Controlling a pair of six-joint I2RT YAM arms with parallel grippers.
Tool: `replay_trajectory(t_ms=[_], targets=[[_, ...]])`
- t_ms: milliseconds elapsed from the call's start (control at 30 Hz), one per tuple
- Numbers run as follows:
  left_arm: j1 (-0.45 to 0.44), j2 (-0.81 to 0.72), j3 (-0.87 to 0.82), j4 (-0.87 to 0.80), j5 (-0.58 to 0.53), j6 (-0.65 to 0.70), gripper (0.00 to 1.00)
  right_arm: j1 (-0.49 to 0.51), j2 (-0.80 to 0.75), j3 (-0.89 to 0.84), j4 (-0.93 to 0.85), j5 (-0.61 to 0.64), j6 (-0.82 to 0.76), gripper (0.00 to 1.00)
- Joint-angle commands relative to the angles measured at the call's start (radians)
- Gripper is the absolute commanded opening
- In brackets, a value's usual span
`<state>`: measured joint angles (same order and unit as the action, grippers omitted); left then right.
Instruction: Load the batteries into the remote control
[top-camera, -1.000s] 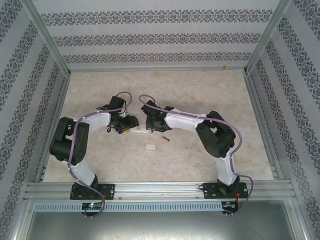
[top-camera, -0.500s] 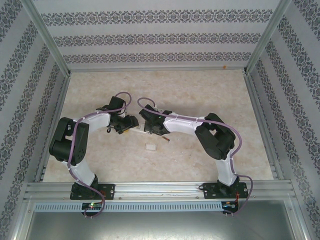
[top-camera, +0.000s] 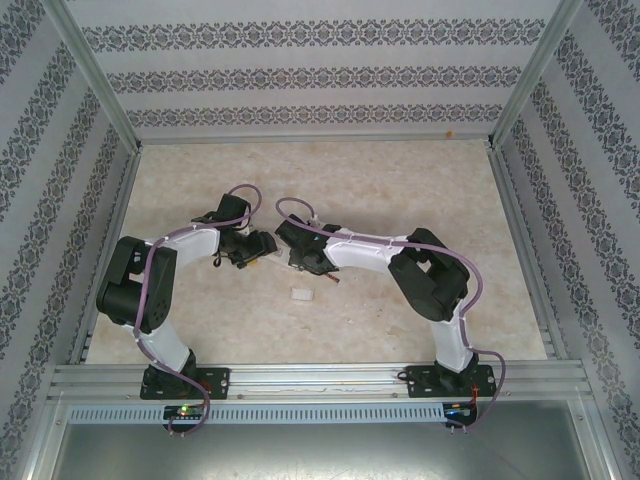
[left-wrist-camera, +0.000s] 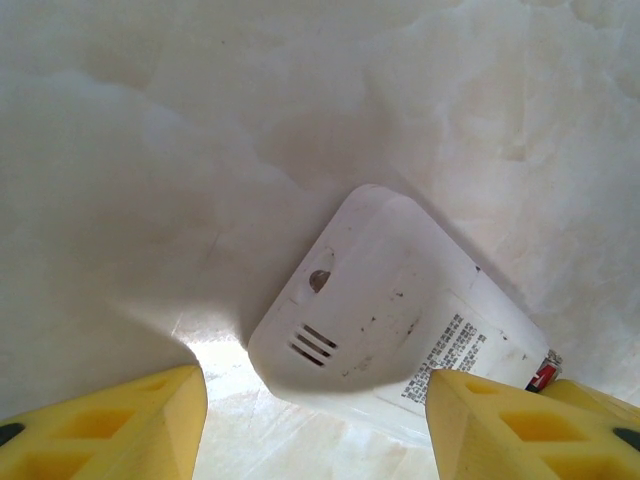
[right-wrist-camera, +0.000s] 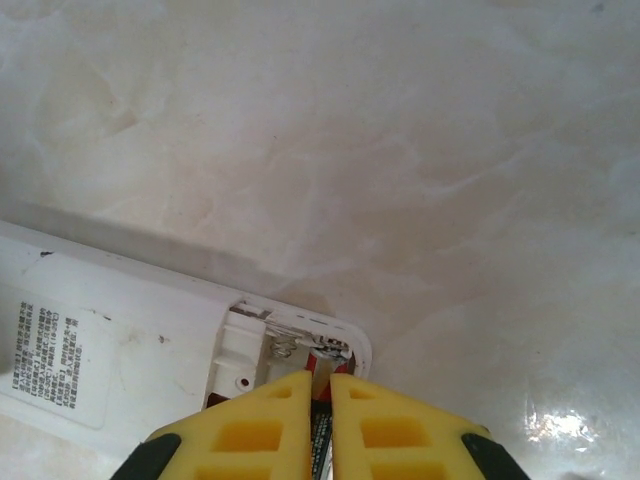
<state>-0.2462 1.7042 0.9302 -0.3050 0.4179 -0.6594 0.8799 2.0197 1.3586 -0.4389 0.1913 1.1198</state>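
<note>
- The right gripper is pinching a battery between its yellow fingers, which are standing almost together with only the slim dark body between them.
- The battery's red tip is poking out just ahead of the fingertips and is sitting at the mouth of the open compartment.
- The compartment is lying at the end of the remote, and metal contacts are showing just in front of the battery's tip.
- The remote is lying flat on the table with its labelled back facing up, stretching away to the left of the right gripper.
- The left gripper is standing with its jaws apart, straddling the remote's other, rounded end.
- One of its fingers is overlapping the remote's edge, while the other is showing a strip of table between itself and the remote, so I cannot tell whether it is pressing the remote.
- A speck of red is showing at the remote's far edge beside that finger, too small to identify.
- From above, the two grippers are facing each other at mid-table, close together.
- A second battery is lying loose on the table, just beside the right arm.
- A small white piece is lying on the table, nearer the bases than both grippers.
</note>
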Motion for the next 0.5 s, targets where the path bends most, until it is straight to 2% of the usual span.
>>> replay_trajectory(t_ms=[0, 133, 267, 467], targets=[[0.002, -0.025, -0.02, 0.009, 0.015, -0.008, 0.61, 0.0, 0.081, -0.036, -0.149, -0.045, -0.022, 0.14], [0.003, -0.051, -0.022, -0.005, 0.0, -0.001, 0.62, -0.038, 0.071, 0.019, -0.153, -0.042, -0.136, 0.17], [0.003, -0.117, -0.027, -0.015, -0.047, 0.003, 0.75, -0.072, 0.076, 0.073, -0.134, -0.047, -0.28, 0.18], [0.004, -0.152, -0.016, -0.045, -0.085, 0.012, 0.8, -0.1, 0.041, 0.131, -0.14, -0.093, -0.361, 0.2]])
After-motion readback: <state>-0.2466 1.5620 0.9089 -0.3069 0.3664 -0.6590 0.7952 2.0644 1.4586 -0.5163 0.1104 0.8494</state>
